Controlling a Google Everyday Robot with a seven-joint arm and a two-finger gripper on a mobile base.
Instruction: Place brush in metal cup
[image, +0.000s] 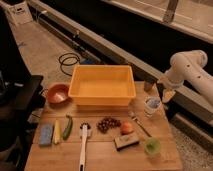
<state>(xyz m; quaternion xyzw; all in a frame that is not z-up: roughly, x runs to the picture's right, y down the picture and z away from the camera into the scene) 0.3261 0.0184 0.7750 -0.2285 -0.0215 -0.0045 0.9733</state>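
The brush (83, 143) lies on the wooden table (102, 160) at front centre. Its white handle points toward the front edge and its small dark round head is at the far end. The metal cup (149, 85) stands at the back right of the table, just right of the yellow bin (101, 85). My gripper (167, 95) hangs from the white arm (189, 69) at the right. It is just right of the metal cup, above the white cup, and far from the brush. Nothing shows in it.
A white cup with blue contents (152, 106) stands below the gripper. A thin metal utensil (140, 124), an orange fruit (127, 128), grapes (108, 123), a dark block (126, 141) and a green cup (152, 146) lie at right. A red bowl (57, 93), a blue sponge (46, 134) and vegetables (63, 130) lie at left.
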